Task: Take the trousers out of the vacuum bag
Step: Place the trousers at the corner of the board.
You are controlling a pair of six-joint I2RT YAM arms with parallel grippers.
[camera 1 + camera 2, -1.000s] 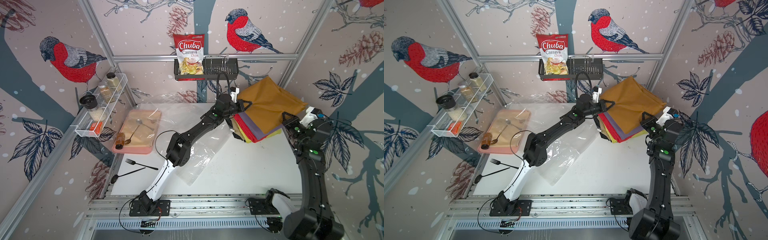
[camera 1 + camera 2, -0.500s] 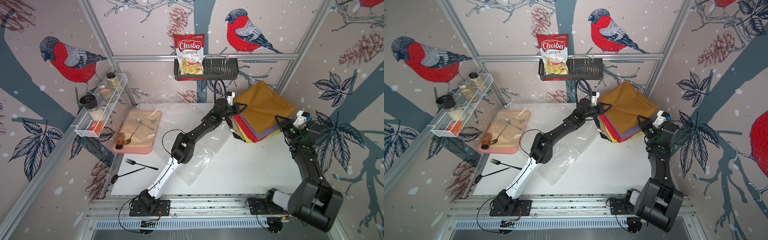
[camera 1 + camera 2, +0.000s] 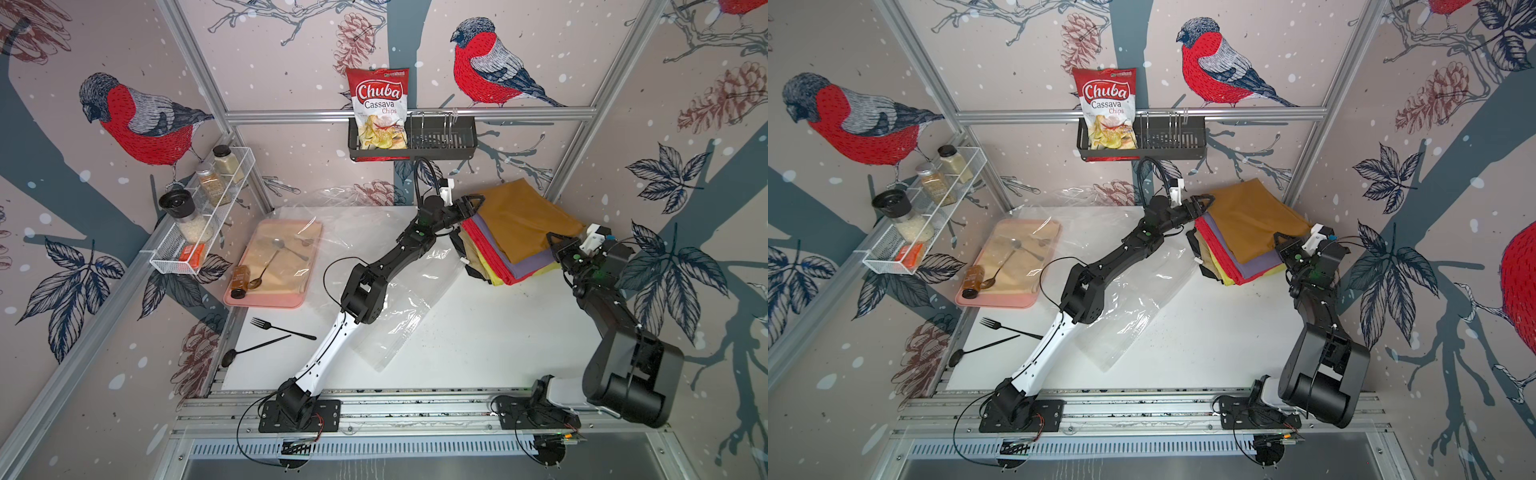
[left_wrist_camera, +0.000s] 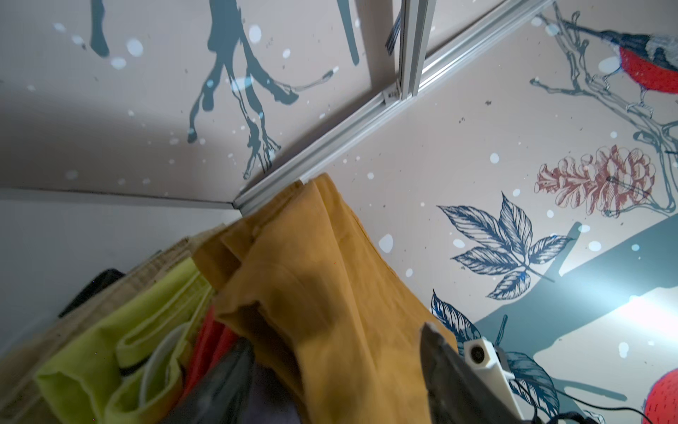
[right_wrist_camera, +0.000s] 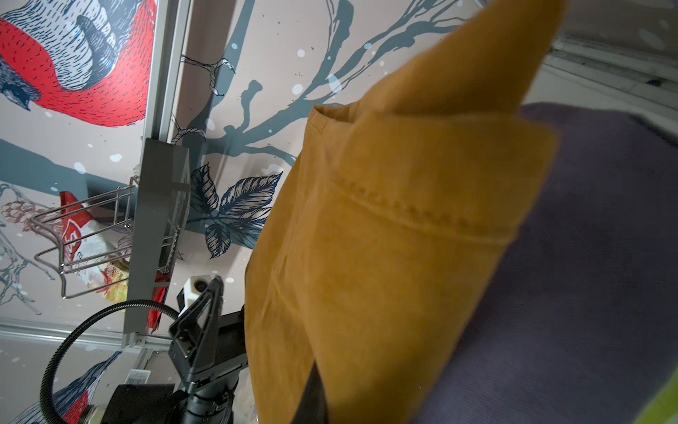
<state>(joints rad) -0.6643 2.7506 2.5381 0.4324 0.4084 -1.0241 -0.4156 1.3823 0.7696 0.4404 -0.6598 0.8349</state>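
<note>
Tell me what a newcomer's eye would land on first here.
The fanned stack of coloured trousers, mustard-brown on top, fills the table's far right corner. The clear vacuum bag lies mid-table under the left arm. On the back wall, a red chips packet stands in a black basket.

Trousers (image 3: 523, 220): stacked layers in mustard-brown, purple, red, bright yellow, tan, black. Vacuum bag (image 3: 399, 324): clear, glossy. Chips packet (image 3: 378, 108): red and white. Tray (image 3: 266, 300): pink. Fork (image 3: 282, 329): black. Walls (image 3: 291, 62): beige, printed with red-breasted birds, pine cones, dark blue leaves
</note>
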